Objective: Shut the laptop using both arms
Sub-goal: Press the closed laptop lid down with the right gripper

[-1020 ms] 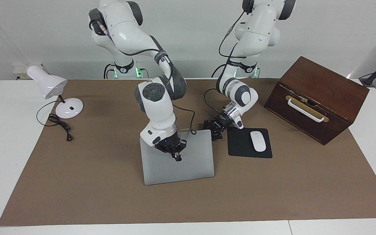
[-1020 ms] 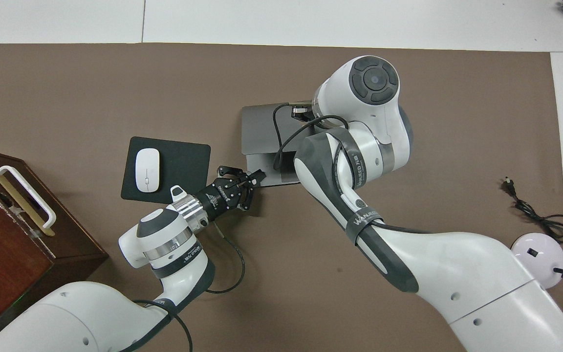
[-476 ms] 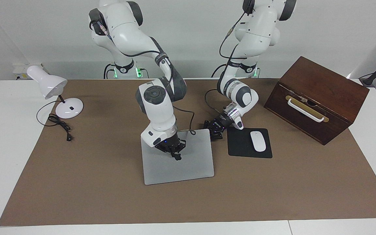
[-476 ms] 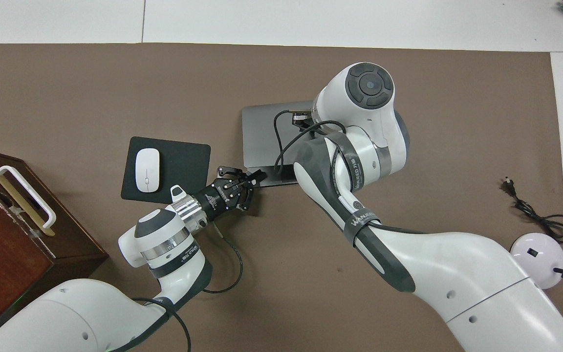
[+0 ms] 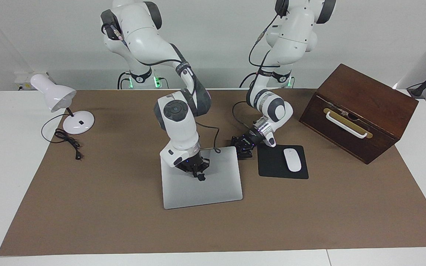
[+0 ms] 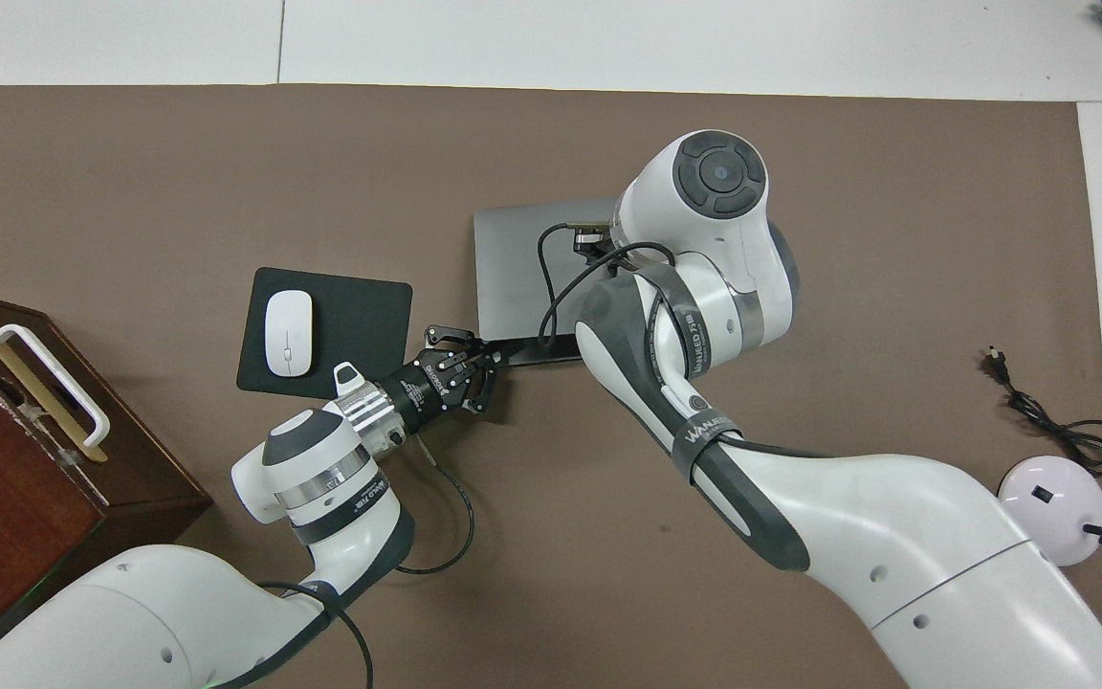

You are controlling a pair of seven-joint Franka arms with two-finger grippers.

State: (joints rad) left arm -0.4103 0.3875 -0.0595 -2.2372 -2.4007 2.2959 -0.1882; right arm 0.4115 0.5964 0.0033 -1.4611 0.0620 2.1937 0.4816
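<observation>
The silver-grey laptop [image 5: 213, 188] lies on the brown mat with its lid lowered almost flat, apple logo [image 5: 202, 177] up and keyboard hidden. It also shows in the overhead view [image 6: 513, 268]. My right gripper [image 5: 199, 173] is shut and points down, its tip on the lid just beside the logo; in the overhead view its own wrist hides it. My left gripper [image 5: 243, 148] is shut and low at the laptop's corner nearest the robots, toward the left arm's end. In the overhead view my left gripper [image 6: 492, 356] touches that corner.
A black mouse pad [image 5: 272, 168] with a white mouse [image 5: 292, 159] lies beside the laptop toward the left arm's end. A brown wooden box [image 5: 359, 111] with a white handle stands at that end. A white desk lamp [image 5: 63, 107] and its cord are at the right arm's end.
The right gripper has moved toward the robots along the lid and pressed it lower. The left gripper has stayed at the laptop's corner.
</observation>
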